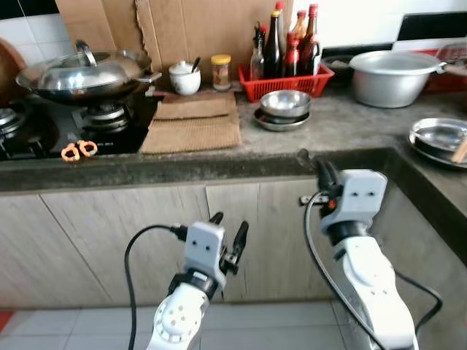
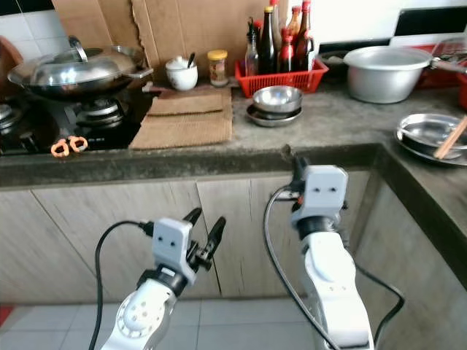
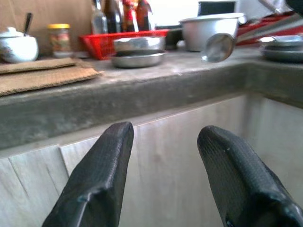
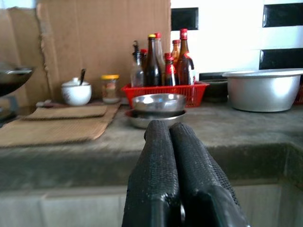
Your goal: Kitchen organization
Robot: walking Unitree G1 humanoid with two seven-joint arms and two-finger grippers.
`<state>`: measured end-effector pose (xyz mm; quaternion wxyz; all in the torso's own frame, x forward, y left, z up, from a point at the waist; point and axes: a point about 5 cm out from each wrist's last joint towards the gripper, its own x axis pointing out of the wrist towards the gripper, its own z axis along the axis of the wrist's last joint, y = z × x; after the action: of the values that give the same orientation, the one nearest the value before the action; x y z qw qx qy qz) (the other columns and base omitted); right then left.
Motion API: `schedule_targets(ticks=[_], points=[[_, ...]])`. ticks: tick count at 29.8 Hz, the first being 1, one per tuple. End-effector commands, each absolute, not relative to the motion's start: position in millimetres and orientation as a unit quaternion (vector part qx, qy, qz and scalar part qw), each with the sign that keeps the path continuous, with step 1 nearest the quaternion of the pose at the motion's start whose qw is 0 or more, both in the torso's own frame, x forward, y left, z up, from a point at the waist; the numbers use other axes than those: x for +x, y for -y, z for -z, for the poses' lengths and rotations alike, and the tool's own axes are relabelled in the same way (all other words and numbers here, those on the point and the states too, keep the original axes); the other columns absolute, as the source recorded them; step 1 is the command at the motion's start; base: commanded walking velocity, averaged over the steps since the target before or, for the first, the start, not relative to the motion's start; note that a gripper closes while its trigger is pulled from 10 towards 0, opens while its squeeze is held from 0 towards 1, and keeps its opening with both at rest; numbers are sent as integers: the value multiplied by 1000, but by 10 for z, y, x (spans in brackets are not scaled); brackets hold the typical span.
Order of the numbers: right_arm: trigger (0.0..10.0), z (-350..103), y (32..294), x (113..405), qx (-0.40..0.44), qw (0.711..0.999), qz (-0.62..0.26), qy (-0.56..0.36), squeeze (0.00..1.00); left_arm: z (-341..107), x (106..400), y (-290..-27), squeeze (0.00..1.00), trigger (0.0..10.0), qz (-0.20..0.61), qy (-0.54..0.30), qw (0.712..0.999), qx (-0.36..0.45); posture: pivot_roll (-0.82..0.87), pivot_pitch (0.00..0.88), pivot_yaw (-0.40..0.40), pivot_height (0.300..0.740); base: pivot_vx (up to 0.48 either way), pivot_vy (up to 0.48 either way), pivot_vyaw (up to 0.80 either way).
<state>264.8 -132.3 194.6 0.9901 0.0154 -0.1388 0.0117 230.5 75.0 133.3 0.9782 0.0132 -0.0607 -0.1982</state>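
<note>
Two claws hover below the counter: left claw spread empty, right claw clenched on a metal spoon.

both grippers below counter edge (wok on stove)

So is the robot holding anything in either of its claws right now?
Yes, a metal spoon in the right claw. The left gripper has its jaws open in front of the cupboard, and the right gripper has its jaws shut on the spoon, just below the counter edge.
</note>
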Motion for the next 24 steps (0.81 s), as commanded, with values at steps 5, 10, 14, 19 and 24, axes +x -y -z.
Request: schedule_targets(ticks=[5, 10, 14, 19, 24], points=[[0, -1967, 1236, 2602, 11, 989, -35, 142, 0, -1340, 2317, -797, 0, 10000, 192, 62, 979, 21, 30, 21, 12, 740, -305, 0, 0], [0, -1936, 1222, 2577, 4, 989, -41, 139, 0, -1341, 2317, -801, 0, 10000, 190, 62, 980, 21, 31, 21, 15, 740, -287, 0, 0], [0, -1946, 1223, 2574, 5, 989, -37, 142, 0, -1338, 2314, -806, 0, 10000, 190, 61, 980, 21, 30, 20, 16, 740, -272, 0, 0], [0, -1928, 1226, 2570, 4, 990, -36, 136, 0, -1334, 2312, -813, 0, 10000, 190, 61, 980, 22, 31, 19, 18, 740, -268, 0, 0], [0, -1883, 1228, 2559, 3, 991, -36, 126, 0, -1336, 2315, -809, 0, 10000, 189, 61, 980, 21, 29, 19, 14, 740, 0, 0, 0]])
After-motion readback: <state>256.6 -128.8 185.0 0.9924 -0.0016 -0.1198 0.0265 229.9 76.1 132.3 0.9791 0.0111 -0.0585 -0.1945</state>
